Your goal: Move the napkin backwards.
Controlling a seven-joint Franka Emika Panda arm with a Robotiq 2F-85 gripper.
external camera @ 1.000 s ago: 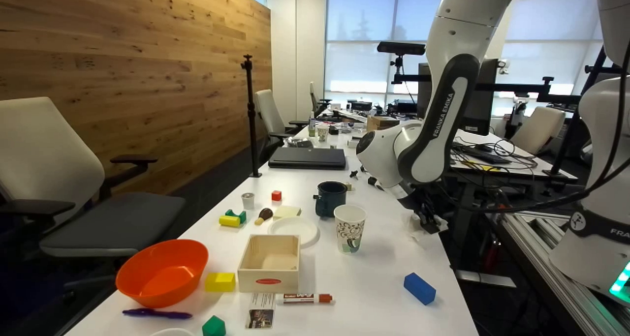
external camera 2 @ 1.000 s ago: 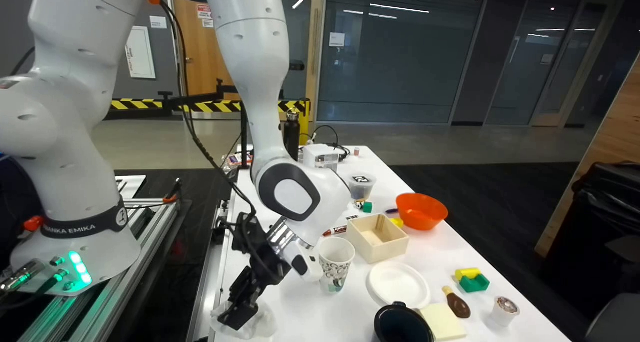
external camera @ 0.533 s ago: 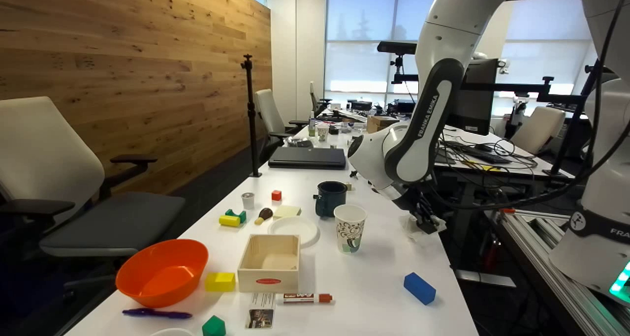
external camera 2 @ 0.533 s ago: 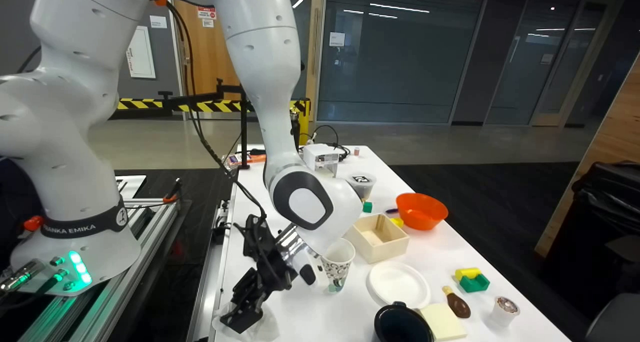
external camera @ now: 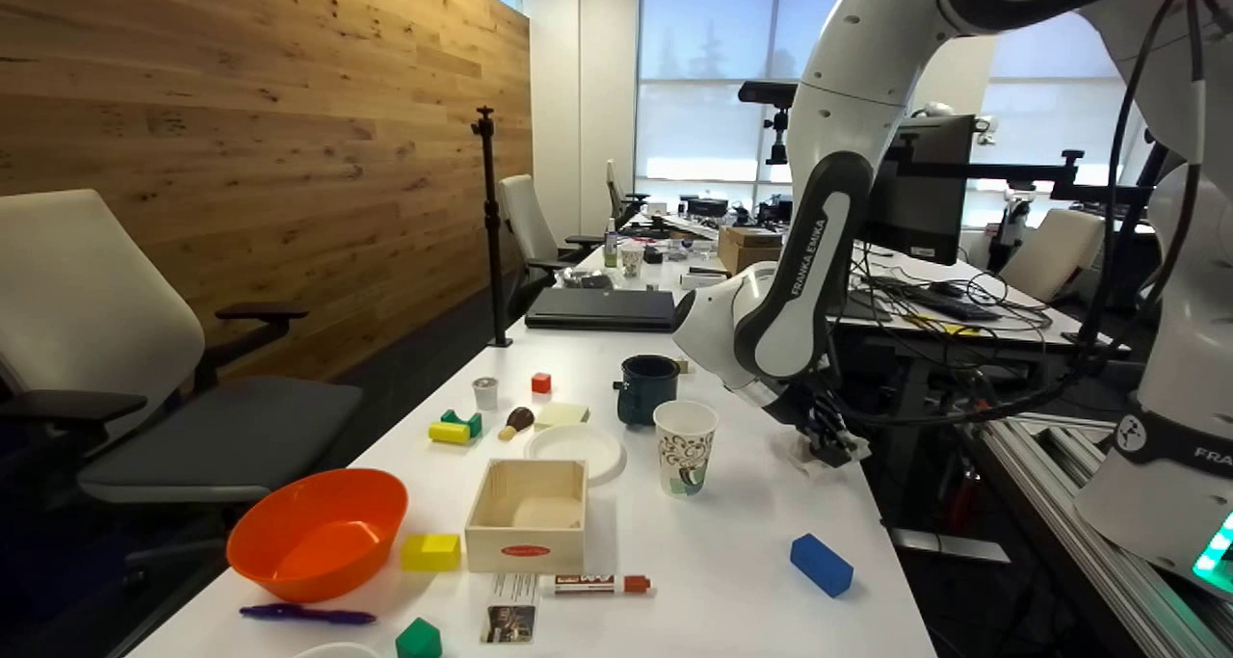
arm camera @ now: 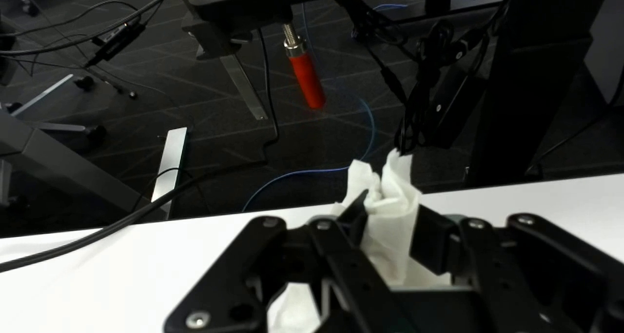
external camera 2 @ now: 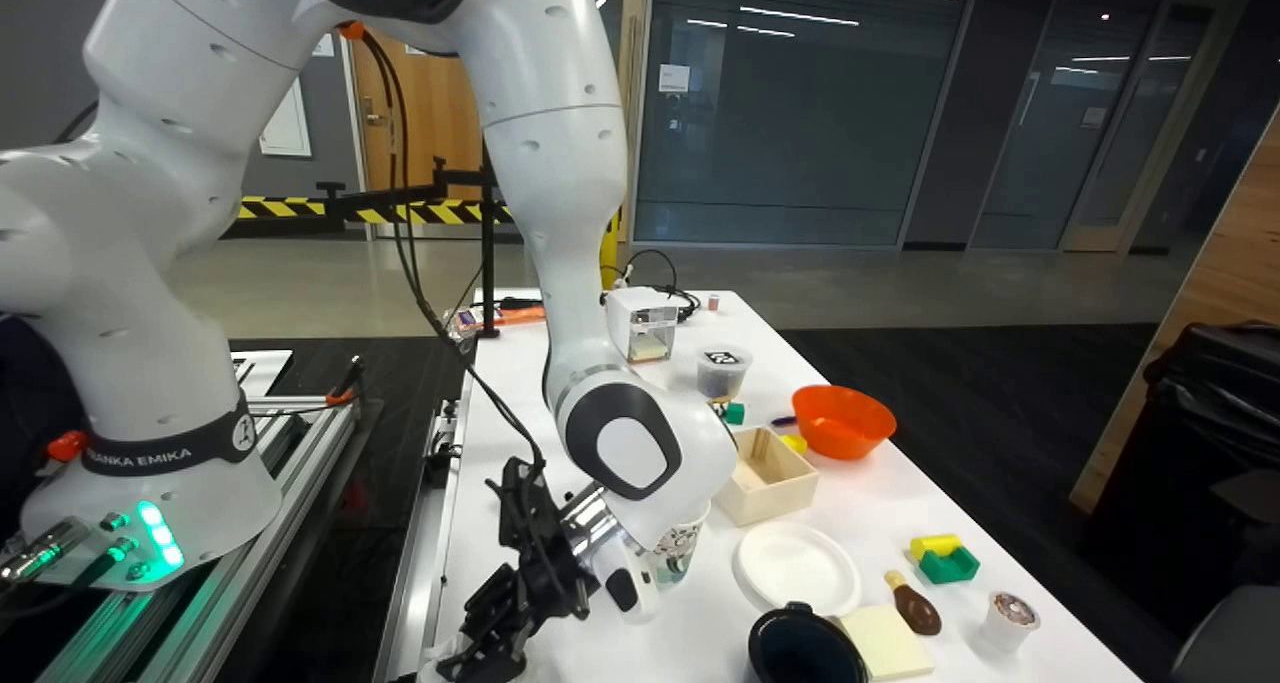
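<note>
While the napkin (external camera: 798, 454) is showing at the right tabletop (external camera: 761, 552) edge in an exterior view, the gripper (arm camera: 391, 225) is pinching it between its jaws.
White tabletop is leaving room leftward to the paper cup (external camera: 685, 446).

Colours and patterns about an open rectangular box of pale wood (external camera: 527, 535) bearing a red oval (external camera: 526, 550).
Just beside the box, a yellow block (external camera: 431, 553); near it, an orange round bowl (external camera: 323, 547), a dark teal mug (external camera: 647, 394) and a tapered white paper cup (external camera: 686, 451) patterned with dark scrolls above green; well apart from it, a blue oblong block (external camera: 822, 565), a plain white soft-paper napkin (arm camera: 390, 238), a black two-fingered gripper (arm camera: 391, 219) and a barrier band (external camera 2: 280, 208) striped black and yellow.
</note>
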